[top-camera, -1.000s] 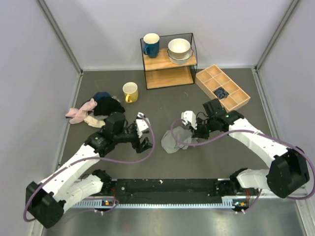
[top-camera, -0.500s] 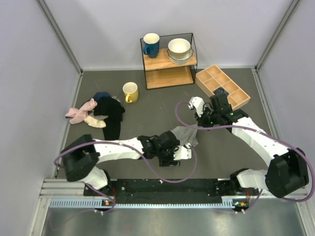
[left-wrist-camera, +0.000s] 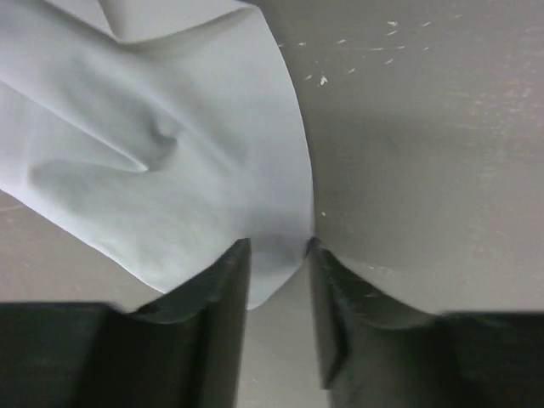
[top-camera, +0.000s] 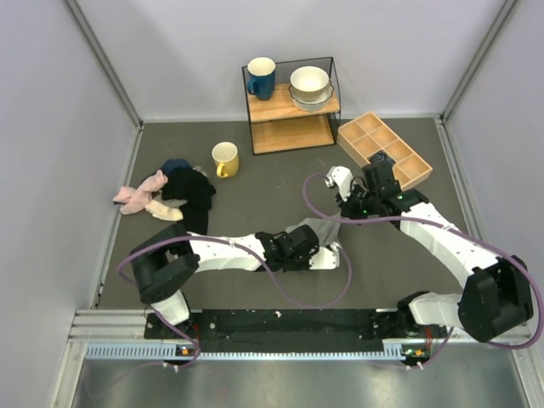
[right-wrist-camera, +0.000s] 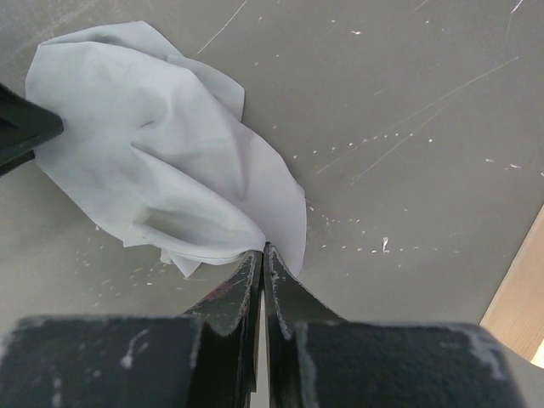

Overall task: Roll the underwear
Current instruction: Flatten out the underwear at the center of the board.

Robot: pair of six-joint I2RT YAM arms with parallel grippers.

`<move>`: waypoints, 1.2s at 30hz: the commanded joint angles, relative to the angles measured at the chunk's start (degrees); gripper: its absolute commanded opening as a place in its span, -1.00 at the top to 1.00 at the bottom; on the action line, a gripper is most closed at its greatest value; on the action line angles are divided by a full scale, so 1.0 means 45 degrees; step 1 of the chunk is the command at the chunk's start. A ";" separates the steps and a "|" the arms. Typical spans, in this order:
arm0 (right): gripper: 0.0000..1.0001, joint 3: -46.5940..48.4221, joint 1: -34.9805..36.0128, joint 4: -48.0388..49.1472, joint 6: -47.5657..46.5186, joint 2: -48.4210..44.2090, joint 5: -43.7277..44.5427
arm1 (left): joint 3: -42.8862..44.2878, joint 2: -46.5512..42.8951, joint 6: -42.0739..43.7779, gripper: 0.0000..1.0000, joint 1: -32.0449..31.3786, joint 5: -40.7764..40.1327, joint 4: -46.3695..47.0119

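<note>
1. Table (top-camera: 255, 178): dark grey top, scuffed and flecked with white specks, walled on three sides by pale panels.
2. Shelf unit (top-camera: 293, 106): wire frame with two wooden boards, at the far edge of the table.
3. Wooden tray (top-camera: 384, 150): divided into compartments, set at an angle to the right of the shelf unit.
4. Heap of clothes (top-camera: 170, 191): pink, cream, black and blue pieces, far left of the table.
5. Underwear (top-camera: 319, 231): light grey cloth, crumpled, hung from the raised right gripper over the table's middle, stretched between the two grippers.
6. Left gripper (left-wrist-camera: 276, 251): reached across low to the near end of the cloth; jaws stood a little apart, a corner of the underwear lying in the gap.
7. Right gripper (right-wrist-camera: 262, 251): fingers pressed together, pinching the far edge of the underwear.
8. Bowls (top-camera: 309, 83): white, stacked on the top board, right side.
9. Blue mug (top-camera: 261, 76): upright on the top board, left side.
10. Yellow mug (top-camera: 225, 158): upright on the table, in front of the shelf unit's left side.
11. Dark patterned bundle (top-camera: 382, 159): lay in one tray compartment.
</note>
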 commanded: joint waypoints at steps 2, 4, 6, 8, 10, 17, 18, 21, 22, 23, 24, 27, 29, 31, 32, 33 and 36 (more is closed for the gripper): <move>1.00 -0.0107 -0.0019 0.0335 0.0003 -0.0337 -0.0462 | 0.0509 0.0540 0.0277 0.72 -0.0059 -0.0427 0.0076; 1.00 -0.0127 -0.0038 0.0199 -0.0134 -0.0395 -0.0774 | 0.0509 0.0502 0.0297 1.00 -0.0020 -0.0408 0.0018; 1.00 -0.0088 -0.0038 -0.0132 -0.0524 -0.0551 -0.1205 | 0.0644 0.0249 0.0044 1.00 -0.0020 -0.0273 -0.0118; 1.00 -0.0068 -0.0077 -0.0309 -0.0894 -0.0959 -0.1167 | 0.0859 -0.0531 -0.0326 1.00 -0.0039 0.0059 -0.0625; 1.00 0.0048 -0.0369 -0.0582 -0.0993 -0.1390 -0.1127 | 0.1405 -0.1504 -0.0561 1.00 -0.0039 0.0604 -0.1074; 1.00 0.1433 -0.1307 -0.2144 -0.2221 -0.4280 -0.0135 | 0.3924 -0.3560 -0.1613 1.00 -0.0059 0.4251 -0.2697; 1.00 0.1996 -0.1289 -0.2397 -0.2340 -0.4573 -0.0054 | 0.4468 -0.3658 -0.1869 1.00 -0.0059 0.4627 -0.2697; 1.00 0.3265 -0.1288 -0.3199 -0.2439 -0.4888 -0.0150 | 0.5077 -0.3971 -0.2923 1.00 -0.0079 0.5645 -0.2309; 1.00 0.3542 -0.1288 -0.3375 -0.2420 -0.4656 -0.0286 | 0.5060 -0.4146 -0.3293 1.00 -0.0059 0.5647 -0.2055; 1.00 0.3758 -0.1269 -0.3512 -0.2342 -0.4480 -0.0636 | 0.4982 -0.4283 -0.4128 1.00 -0.0059 0.5376 -0.1879; 1.00 0.4089 -0.1269 -0.3513 -0.2283 -0.4265 -0.0852 | 0.4691 -0.4419 -0.4485 1.00 -0.0020 0.5276 -0.1742; 1.00 0.4752 -0.0958 -0.3474 -0.1971 -0.2628 -0.1887 | 0.3116 -0.5665 -0.6241 1.00 0.0466 0.4828 -0.0708; 1.00 0.5163 0.0187 -0.3164 -0.1698 -0.0877 -0.2104 | 0.1805 -0.6370 -0.8106 1.00 0.1324 0.4612 0.0345; 1.00 0.5438 0.1148 -0.2793 -0.1426 0.0379 -0.1987 | -0.0557 -0.7577 -0.9501 1.00 0.2646 0.4242 0.1049; 1.00 0.5768 0.1540 -0.2501 -0.1191 0.1932 -0.2084 | -0.2286 -0.7991 -1.0842 1.00 0.3139 0.4298 0.1865; 1.00 0.6042 0.2220 -0.2130 -0.0976 0.2740 -0.2220 | -0.3154 -0.8401 -1.1436 1.00 0.3608 0.4338 0.2279; 0.65 0.8109 0.3102 -0.2494 0.0175 0.6461 -0.2417 | -0.6009 -0.9905 -1.3781 0.34 0.5153 0.3578 0.3376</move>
